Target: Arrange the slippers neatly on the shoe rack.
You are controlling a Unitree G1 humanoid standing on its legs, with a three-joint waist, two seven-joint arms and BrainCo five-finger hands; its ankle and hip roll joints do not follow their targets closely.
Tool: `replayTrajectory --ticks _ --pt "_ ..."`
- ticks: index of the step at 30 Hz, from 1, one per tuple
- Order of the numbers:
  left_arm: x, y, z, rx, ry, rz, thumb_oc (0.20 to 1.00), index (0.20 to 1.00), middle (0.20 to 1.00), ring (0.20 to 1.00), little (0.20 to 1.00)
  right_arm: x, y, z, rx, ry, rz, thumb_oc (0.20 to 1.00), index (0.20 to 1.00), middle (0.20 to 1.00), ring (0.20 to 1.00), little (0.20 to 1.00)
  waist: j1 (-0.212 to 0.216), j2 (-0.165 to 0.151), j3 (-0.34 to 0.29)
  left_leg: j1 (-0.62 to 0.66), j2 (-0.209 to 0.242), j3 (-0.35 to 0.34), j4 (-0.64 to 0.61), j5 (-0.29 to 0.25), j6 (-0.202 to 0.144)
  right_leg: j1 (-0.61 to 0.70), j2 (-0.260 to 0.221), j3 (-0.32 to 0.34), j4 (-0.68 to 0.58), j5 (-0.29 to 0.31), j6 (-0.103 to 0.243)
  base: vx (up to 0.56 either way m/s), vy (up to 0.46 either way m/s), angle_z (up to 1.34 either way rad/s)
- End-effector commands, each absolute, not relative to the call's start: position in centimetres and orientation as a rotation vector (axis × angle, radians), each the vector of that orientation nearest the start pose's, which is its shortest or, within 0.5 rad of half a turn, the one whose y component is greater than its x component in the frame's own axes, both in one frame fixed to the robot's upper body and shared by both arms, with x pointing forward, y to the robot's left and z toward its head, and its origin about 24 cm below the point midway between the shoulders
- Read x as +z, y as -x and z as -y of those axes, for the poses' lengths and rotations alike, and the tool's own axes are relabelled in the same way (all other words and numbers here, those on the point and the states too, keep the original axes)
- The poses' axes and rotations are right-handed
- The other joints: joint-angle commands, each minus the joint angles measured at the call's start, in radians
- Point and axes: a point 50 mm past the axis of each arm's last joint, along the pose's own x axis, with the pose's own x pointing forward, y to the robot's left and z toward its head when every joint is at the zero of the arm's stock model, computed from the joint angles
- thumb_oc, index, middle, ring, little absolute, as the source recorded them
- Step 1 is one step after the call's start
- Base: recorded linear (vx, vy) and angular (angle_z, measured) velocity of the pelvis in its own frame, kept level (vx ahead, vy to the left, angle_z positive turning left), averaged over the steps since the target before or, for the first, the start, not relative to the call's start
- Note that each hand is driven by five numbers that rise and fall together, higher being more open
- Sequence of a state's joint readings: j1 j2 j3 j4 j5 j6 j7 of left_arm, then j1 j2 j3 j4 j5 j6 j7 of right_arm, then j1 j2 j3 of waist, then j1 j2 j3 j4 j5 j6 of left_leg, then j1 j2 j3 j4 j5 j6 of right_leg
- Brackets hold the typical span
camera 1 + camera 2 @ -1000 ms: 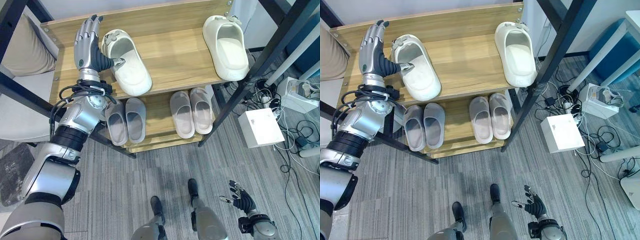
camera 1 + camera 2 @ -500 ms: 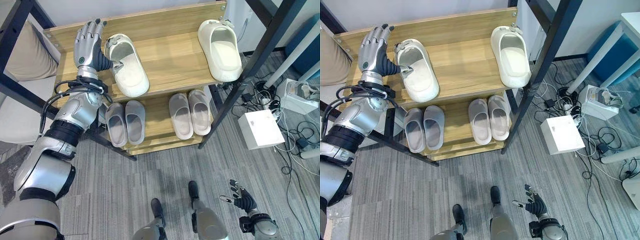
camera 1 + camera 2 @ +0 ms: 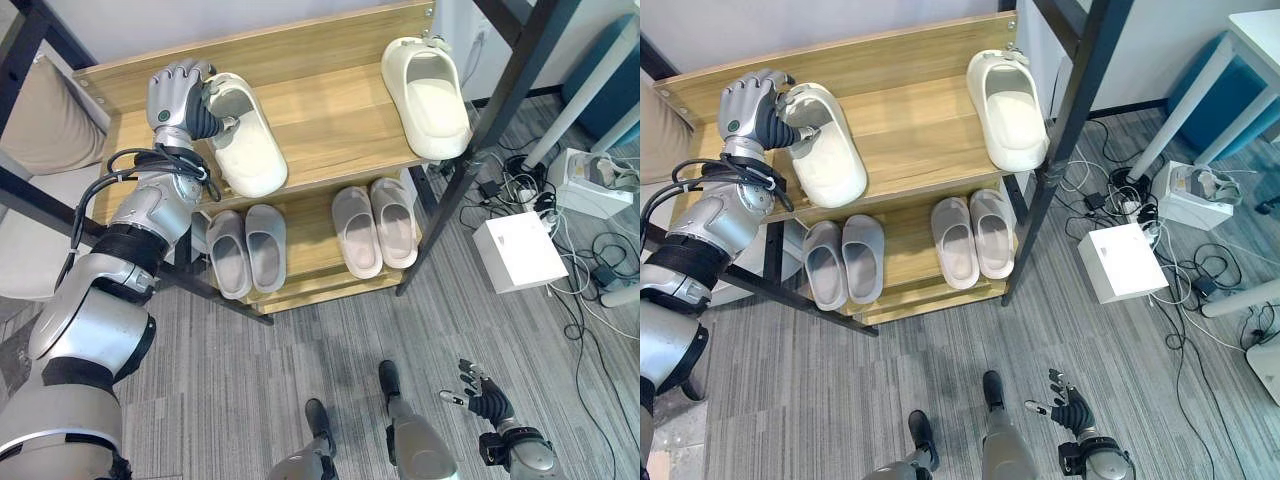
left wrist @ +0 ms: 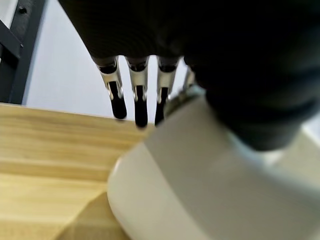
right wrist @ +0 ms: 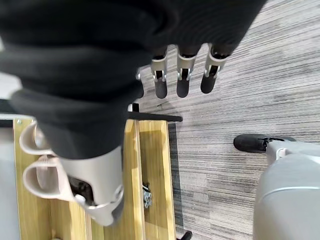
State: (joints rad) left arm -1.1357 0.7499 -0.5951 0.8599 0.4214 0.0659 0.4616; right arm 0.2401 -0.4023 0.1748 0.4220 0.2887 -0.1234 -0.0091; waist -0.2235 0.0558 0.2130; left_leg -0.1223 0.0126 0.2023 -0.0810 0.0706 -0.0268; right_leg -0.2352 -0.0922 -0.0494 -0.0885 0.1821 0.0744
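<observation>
Two cream slippers lie far apart on the shoe rack's wooden top shelf. The left slipper lies at a slant near the shelf's left end, and the right one sits by the right post. My left hand is at the left slipper's back end, its fingers curled over the rim and the thumb against it. In the left wrist view that slipper lies right under the palm, with the fingers reaching past it. My right hand hangs low over the floor, open and holding nothing.
On the lower shelf stand a grey pair and a beige pair, each side by side. A black frame post rises at the rack's right. A white box and tangled cables lie on the floor to the right. A beige cushion sits to the left.
My left hand's fingers, straight a second ago, have curled down over the left slipper's back end. The camera has shifted a little. The right hand has stayed still.
</observation>
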Motion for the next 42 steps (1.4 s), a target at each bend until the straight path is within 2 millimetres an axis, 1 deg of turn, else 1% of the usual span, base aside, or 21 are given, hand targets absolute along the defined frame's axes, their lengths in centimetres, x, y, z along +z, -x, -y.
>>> replayTrajectory --ticks 1,4,8,11,12,13,14,16,20,23,24,27,29,34,35,36,39,42 --pt "29.0 -39.7 -26.5 0.612 -1.457 0.344 0.2 0.2 0.2 0.2 0.2 -5.4 -16.3 25.4 -0.055 0.148 -0.469 1.0 1.0 1.0 1.0 1.0 -0.023 -0.013 0.005 0.036 0.014 -0.075 -0.006 -0.045 -0.037 0.07 -0.001 -0.01 0.001 -0.086 0.082 0.0 0.0 0.0" --pt "28.8 -39.6 -27.1 0.618 -1.465 0.315 0.2 0.2 0.2 0.2 0.2 -5.4 -16.4 25.4 -0.057 0.139 -0.462 1.0 1.0 1.0 1.0 1.0 -0.025 -0.017 0.008 0.032 0.016 -0.069 -0.006 -0.044 -0.038 0.063 0.001 -0.005 0.001 -0.083 0.082 0.0 -0.008 -0.04" --pt "28.6 -39.6 -27.0 0.61 -1.474 0.321 0.2 0.2 0.2 0.2 0.2 -5.4 -16.2 25.4 -0.065 0.133 -0.465 1.0 1.0 1.0 1.0 1.0 -0.024 -0.019 0.011 0.029 0.019 -0.068 -0.006 -0.043 -0.04 0.059 0.002 -0.005 0.001 -0.082 0.082 0.01 -0.015 -0.05" --pt "28.7 -39.7 -24.7 0.558 -1.494 0.422 0.2 0.2 0.2 0.2 0.2 -5.6 -16.1 25.2 -0.058 0.13 -0.468 1.0 1.0 1.0 1.0 1.0 -0.02 -0.02 0.011 0.031 0.019 -0.074 -0.006 -0.044 -0.04 0.065 0.004 -0.01 0.001 -0.088 0.08 0.01 -0.006 -0.01" --pt "29.1 -39.6 -23.7 0.539 -1.491 0.478 0.2 0.2 0.2 0.2 0.2 -5.5 -16.1 25.3 -0.06 0.134 -0.466 1.0 1.0 1.0 1.0 1.0 -0.017 -0.02 0.011 0.032 0.018 -0.076 -0.006 -0.045 -0.041 0.069 0.003 -0.014 0.001 -0.09 0.079 0.0 0.0 0.0" --pt "29.0 -39.6 -22.4 0.506 -1.489 0.526 0.2 0.2 0.2 0.2 0.2 -5.6 -16.1 25.3 -0.059 0.136 -0.469 1.0 1.0 1.0 1.0 1.0 -0.015 -0.018 0.011 0.035 0.018 -0.081 -0.006 -0.046 -0.041 0.075 0.002 -0.019 0.001 -0.094 0.078 0.0 0.0 0.0" --pt "29.0 -39.5 -20.5 0.462 -1.464 0.6 0.2 0.2 0.2 0.2 0.2 -5.7 -16.2 25.2 -0.056 0.139 -0.471 1.0 1.0 1.0 1.0 1.0 -0.012 -0.017 0.01 0.04 0.016 -0.088 -0.006 -0.048 -0.041 0.085 0.002 -0.025 0.001 -0.099 0.076 0.01 -0.018 0.04" --pt "28.7 -39.5 -19.0 0.42 -1.44 0.637 0.2 0.2 0.2 0.2 0.2 -5.6 -16.3 25.2 -0.053 0.144 -0.471 1.0 1.0 1.0 1.0 1.0 -0.014 -0.013 0.005 0.048 0.016 -0.09 -0.006 -0.049 -0.042 0.094 0.002 -0.029 0.001 -0.103 0.075 0.01 -0.006 0.18" --pt "29.1 -39.4 -16.8 0.375 -1.422 0.701 0.2 0.2 0.2 0.2 0.2 -5.5 -16.4 25.5 -0.051 0.154 -0.471 1.0 1.0 1.0 1.0 1.0 -0.019 -0.004 -0.002 0.062 0.018 -0.086 -0.006 -0.053 -0.042 0.109 0.003 -0.028 0.001 -0.107 0.073 0.0 -0.004 0.02" --pt "28.6 -39.8 -16.1 0.353 -1.418 0.688 0.2 0.2 0.2 0.2 0.2 -5.4 -16.3 25.7 -0.061 0.16 -0.475 1.0 1.0 1.0 1.0 1.0 -0.033 0.003 -0.011 0.075 0.02 -0.071 -0.006 -0.058 -0.043 0.113 0.006 -0.014 0.001 -0.107 0.073 0.01 -0.007 -0.02" --pt "28.4 -40.0 -16.2 0.355 -1.422 0.664 0.2 0.2 0.2 0.2 0.2 -5.3 -16.3 26.1 -0.072 0.167 -0.473 1.0 1.0 1.0 1.0 1.0 -0.046 0.007 -0.013 0.079 0.021 -0.06 -0.006 -0.059 -0.043 0.109 0.009 -0.001 0.001 -0.105 0.072 0.01 -0.013 -0.07" --pt "27.7 -40.6 -17.3 0.368 -1.429 0.586 0.2 0.2 0.2 0.2 0.2 -5.1 -16.2 26.6 -0.088 0.171 -0.469 1.0 1.0 1.0 1.0 1.0 -0.062 0.01 -0.016 0.085 0.028 -0.035 -0.006 -0.059 -0.045 0.102 0.015 0.02 0.001 -0.101 0.072 0.01 -0.015 -0.27" --pt "27.7 -40.8 -17.8 0.382 -1.431 0.555 0.2 0.2 0.2 0.2 0.2 -4.9 -16.1 27.1 -0.104 0.178 -0.468 1.0 1.0 1.0 1.0 1.0 -0.072 0.012 -0.019 0.088 0.032 -0.019 -0.006 -0.061 -0.047 0.096 0.019 0.035 0.001 -0.098 0.071 0.0 -0.023 -0.32" --pt "27.1 -41.3 -18.5 0.416 -1.435 0.486 0.2 0.2 0.2 0.2 0.2 -4.8 -15.9 27.7 -0.138 0.165 -0.465 1.0 1.0 1.0 1.0 1.0 -0.101 0.012 -0.023 0.088 0.038 0.006 -0.006 -0.06 -0.05 0.08 0.027 0.054 0.001 -0.094 0.071 0.02 -0.028 -0.22" --pt "27.1 -41.3 -18.5 0.416 -1.434 0.486 0.2 0.2 0.2 0.2 0.2 -4.8 -15.9 27.7 -0.139 0.165 -0.464 1.0 1.0 1.0 1.0 1.0 -0.1 0.012 -0.023 0.088 0.038 0.007 -0.006 -0.06 -0.05 0.08 0.027 0.055 0.001 -0.093 0.071 0.01 -0.023 -0.15" --pt "27.0 -41.5 -19.0 0.439 -1.447 0.45 0.2 0.2 0.2 0.2 0.2 -4.7 -15.9 27.9 -0.144 0.159 -0.459 1.0 1.0 1.0 1.0 1.0 -0.11 0.012 -0.022 0.086 0.042 0.018 -0.006 -0.059 -0.053 0.071 0.03 0.062 0.001 -0.09 0.072 0.01 -0.022 -0.11" --pt "27.3 -41.5 -19.5 0.49 -1.451 0.441 0.2 0.2 0.2 0.2 0.2 -4.6 -16.0 27.9 -0.149 0.153 -0.45 1.0 1.0 1.0 1.0 1.0 -0.119 0.01 -0.021 0.084 0.045 0.028 -0.006 -0.06 -0.055 0.064 0.035 0.069 0.001 -0.088 0.073 0.02 -0.024 -0.16" --pt "27.5 -41.3 -21.0 0.56 -1.486 0.421 0.2 0.2 0.2 0.2 0.2 -4.3 -16.0 27.9 -0.153 0.151 -0.429 1.0 1.0 1.0 1.0 1.0 -0.129 0.004 -0.018 0.083 0.05 0.044 -0.006 -0.06 -0.058 0.052 0.042 0.078 0.001 -0.086 0.075 0.04 -0.034 -0.17"
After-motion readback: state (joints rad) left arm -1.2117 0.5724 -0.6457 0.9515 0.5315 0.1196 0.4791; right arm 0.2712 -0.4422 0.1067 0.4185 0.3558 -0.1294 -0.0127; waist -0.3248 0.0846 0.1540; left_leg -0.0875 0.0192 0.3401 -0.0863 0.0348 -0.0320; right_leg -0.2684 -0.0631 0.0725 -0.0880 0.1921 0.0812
